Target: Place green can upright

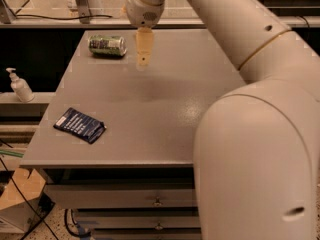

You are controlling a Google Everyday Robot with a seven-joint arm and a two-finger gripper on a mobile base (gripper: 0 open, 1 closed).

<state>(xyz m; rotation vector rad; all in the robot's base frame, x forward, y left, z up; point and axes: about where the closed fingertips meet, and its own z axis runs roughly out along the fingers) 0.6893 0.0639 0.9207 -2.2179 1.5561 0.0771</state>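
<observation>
The small green metal can (107, 45) lies on its side, ungrasped. The pale gripper (144, 59) hovers just beside it; open or closed, I cannot tell.

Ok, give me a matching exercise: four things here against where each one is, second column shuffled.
1 green can; 2 dark blue packet; 3 gripper; 4 pump bottle.
A on the ledge left of the table; B on its side, table's far left; C flat, table's front left; D over the table, right of the can.
Pairs: 1-B; 2-C; 3-D; 4-A.
</observation>
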